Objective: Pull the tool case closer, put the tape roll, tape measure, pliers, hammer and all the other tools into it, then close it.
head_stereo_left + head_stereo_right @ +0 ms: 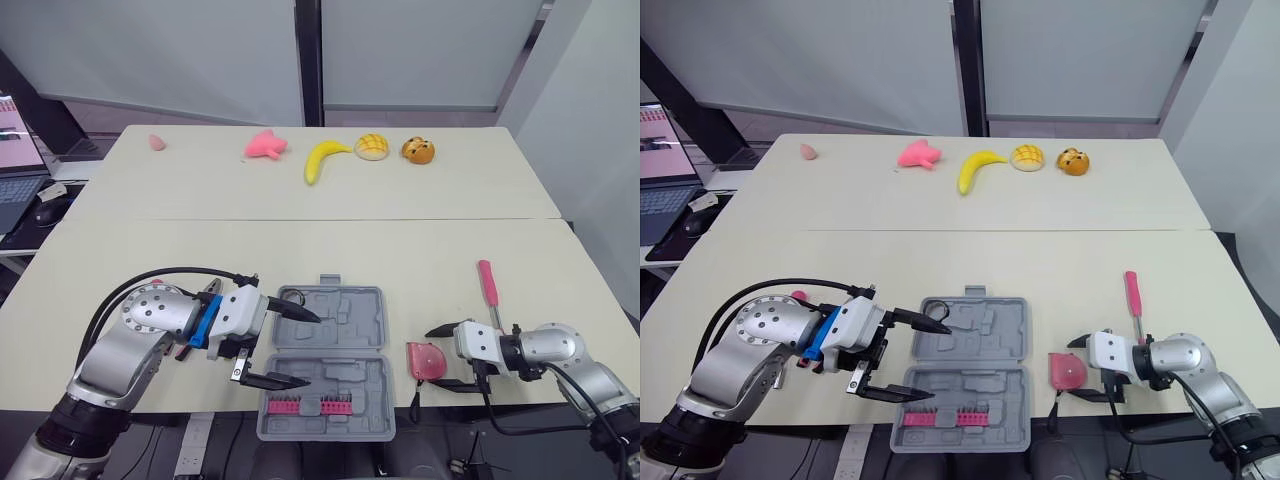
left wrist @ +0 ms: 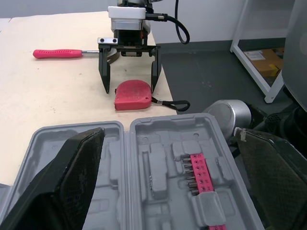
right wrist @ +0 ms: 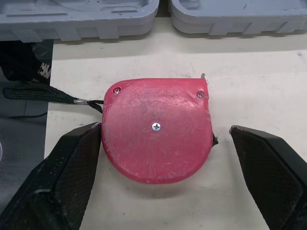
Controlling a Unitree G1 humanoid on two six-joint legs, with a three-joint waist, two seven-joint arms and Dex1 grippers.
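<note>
The tape measure [image 3: 156, 127] is lying inside the wide-apart right tool [image 1: 434, 357]; the left tool [image 1: 313, 350] is gaping above the tool case [image 1: 350, 308].

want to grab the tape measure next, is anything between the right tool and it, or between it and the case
Nothing visible. The right tool is open and straddles the tape measure, and only bare table lies between that and the open tool case.
</note>
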